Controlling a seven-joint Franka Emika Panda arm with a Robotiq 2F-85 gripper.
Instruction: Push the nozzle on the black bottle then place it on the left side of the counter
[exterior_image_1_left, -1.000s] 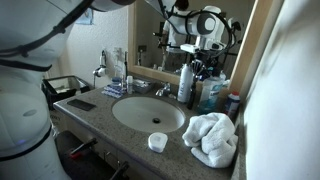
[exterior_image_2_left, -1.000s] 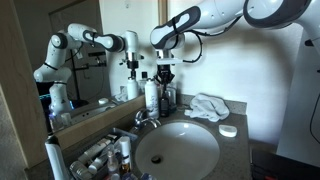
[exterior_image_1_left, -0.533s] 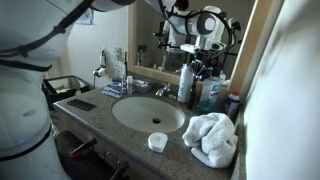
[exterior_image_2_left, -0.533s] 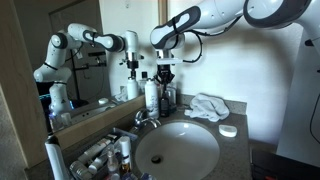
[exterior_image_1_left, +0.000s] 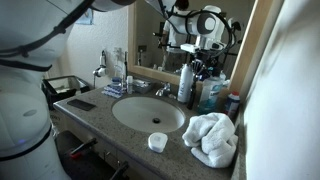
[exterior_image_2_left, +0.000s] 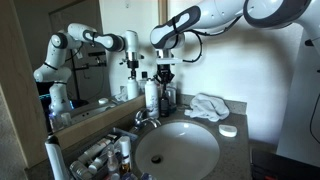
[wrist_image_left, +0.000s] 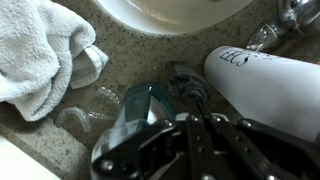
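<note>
at the back of the counter (wrist_image_left: 140, 45), the wrist view shows a towel (wrist_image_left: 40, 50), a teal bottle (wrist_image_left: 135, 110), the black bottle (exterior_image_2_left: 166, 95) with its nozzle (wrist_image_left: 185, 82), then a white bottle (wrist_image_left: 265, 80). the gripper (exterior_image_2_left: 166, 72) hangs over the nozzle; its jaws are nearly shut. press straight down, centred, clear of the neighbours.

Speckled gry counter (exterior_image_1_left: 90, 116), wht towel (exterior_image_1_left: 212, 138), wht bottle (exterior_image_2_left: 152, 97).
</note>
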